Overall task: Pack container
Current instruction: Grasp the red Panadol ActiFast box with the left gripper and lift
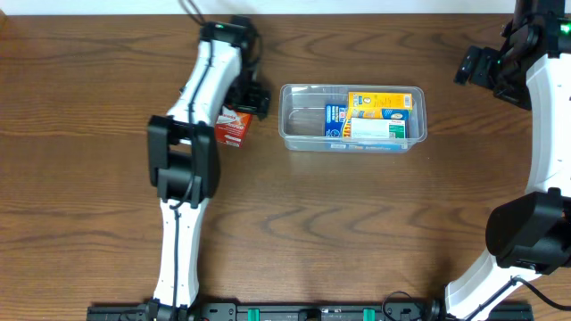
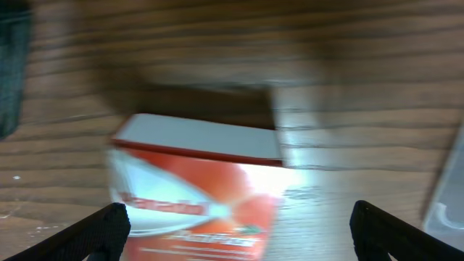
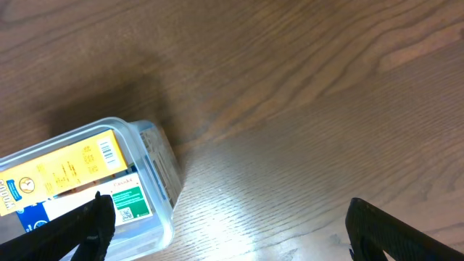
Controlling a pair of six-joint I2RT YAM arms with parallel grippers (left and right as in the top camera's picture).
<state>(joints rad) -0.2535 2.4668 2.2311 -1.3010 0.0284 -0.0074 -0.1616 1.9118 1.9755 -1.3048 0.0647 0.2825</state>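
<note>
Both stand wide open, empty: left gripper (image 2: 239,230) over the red box (image 2: 196,199) (blurred), right gripper (image 3: 230,226) near the container (image 3: 164,174).

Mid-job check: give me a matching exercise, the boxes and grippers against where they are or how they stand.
1 red box
2 yellow box
3 left gripper
4 right gripper

a in the container
b open, at the red box
c on the table, left of the container
d open, off the container's right end

Pairs: 1-c, 2-a, 3-b, 4-d
</note>
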